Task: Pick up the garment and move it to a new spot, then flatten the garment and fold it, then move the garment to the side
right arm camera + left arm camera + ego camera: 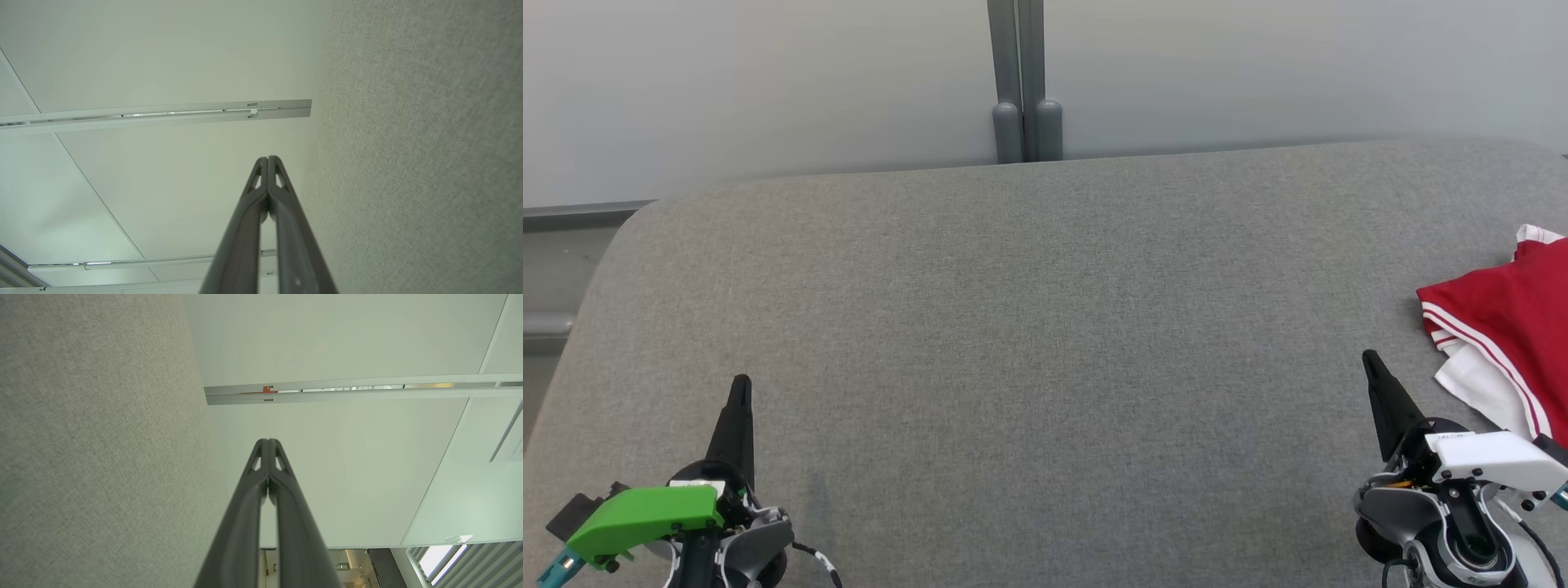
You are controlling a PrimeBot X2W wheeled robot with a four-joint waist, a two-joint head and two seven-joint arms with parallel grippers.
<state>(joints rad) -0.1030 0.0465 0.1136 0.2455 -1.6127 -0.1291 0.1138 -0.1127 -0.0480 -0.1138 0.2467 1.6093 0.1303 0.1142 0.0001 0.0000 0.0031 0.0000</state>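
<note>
The jaws of the left gripper [740, 396] were pressed fully together, the two dark fingers meeting at the tips, with nothing between them. The right gripper [1374, 367] was the same: jaws closed, holding nothing. Both hung well above the near part of the grey tabletop [1045, 343], fingers pointing away from the robot. They did not touch its cloth surface.

The garment [1507, 306] lay at the far right of the tabletop, near the right gripper but apart from it, and the edge of the head view cut it off. It was red with white stripes along a hem, and a white part showed under it. It lay in layers with some creases. Whether this was a neat fold or only a heap, I could not tell. Such a place fits a garment waiting to be taken, and also one already put aside after folding.

I judged it light, soft and limp, so it would sag when lifted. If it is to be lifted, the striped hem or a corner would give the best hold, pinched through all layers.
</note>
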